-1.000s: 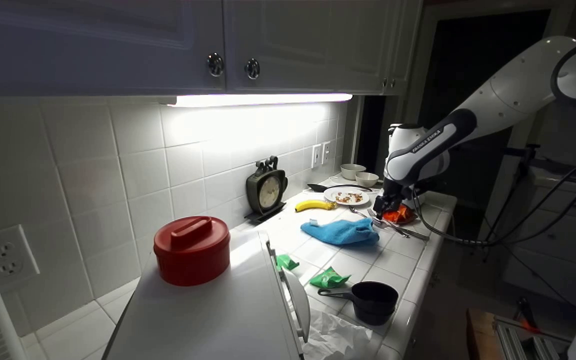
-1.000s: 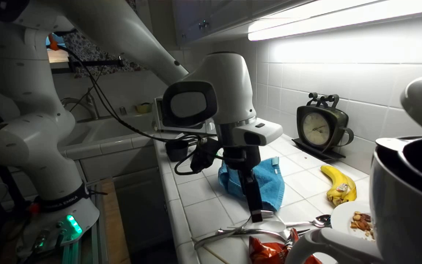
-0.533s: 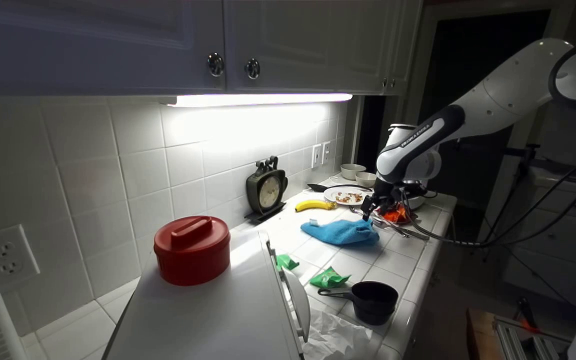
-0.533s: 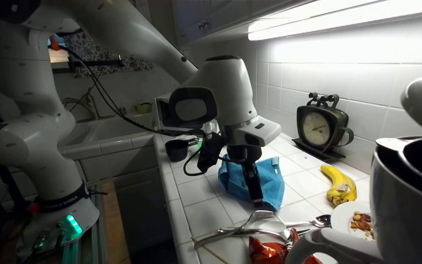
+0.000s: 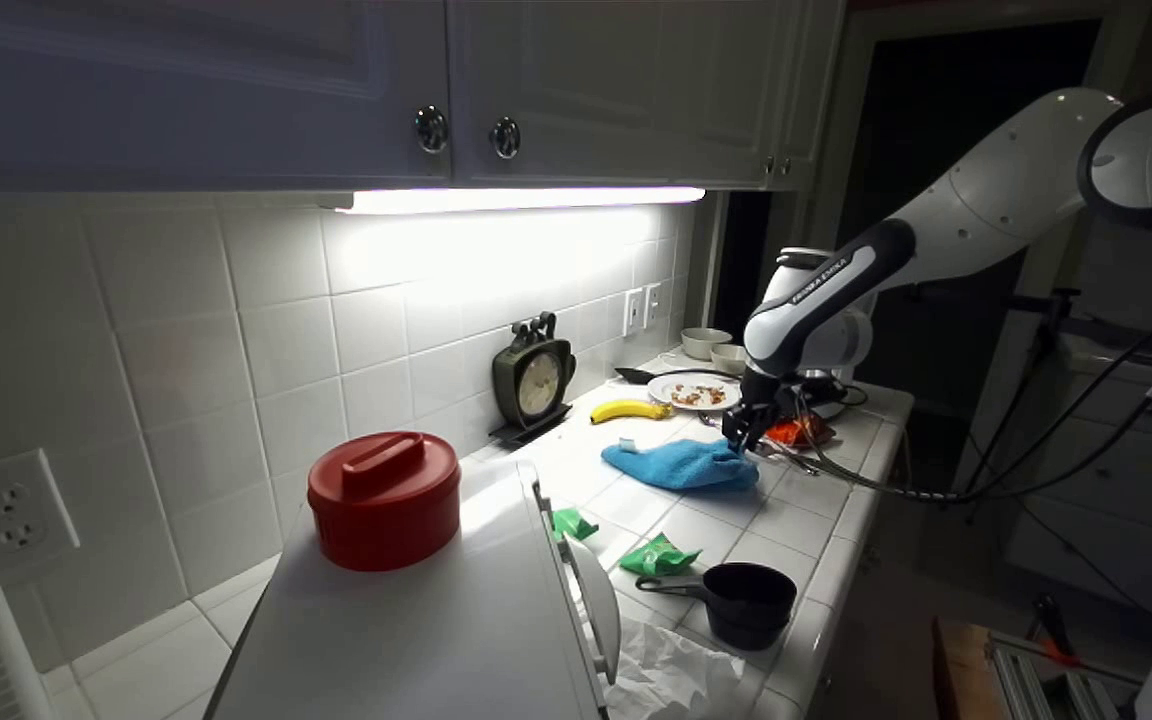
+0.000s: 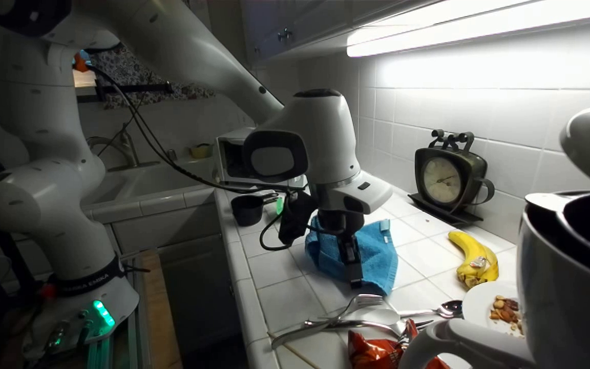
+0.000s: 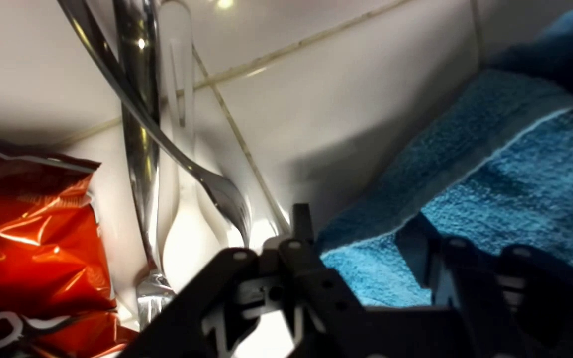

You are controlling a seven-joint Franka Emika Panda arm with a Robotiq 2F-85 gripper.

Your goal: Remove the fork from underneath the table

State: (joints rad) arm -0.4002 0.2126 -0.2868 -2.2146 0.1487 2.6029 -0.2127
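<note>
The table is the white tiled counter. Two metal forks lie on top of it: a curved fork crosses over the handle of a second fork, with a white plastic spoon among them. In an exterior view the upper fork's tines rest beside the towel. My gripper is over the edge of the blue towel, to the side of the forks. Its fingers stand apart, and towel shows in the gap. Whether they touch the cloth I cannot tell.
A red snack bag lies near the cutlery. The banana, a plate of nuts and a clock stand along the wall. Green packets and a black measuring cup lie nearer the microwave.
My gripper has moved off the cutlery and over to the blue towel's near edge. Its fingers seem to have drawn closer together. Forks and towel look unmoved.
</note>
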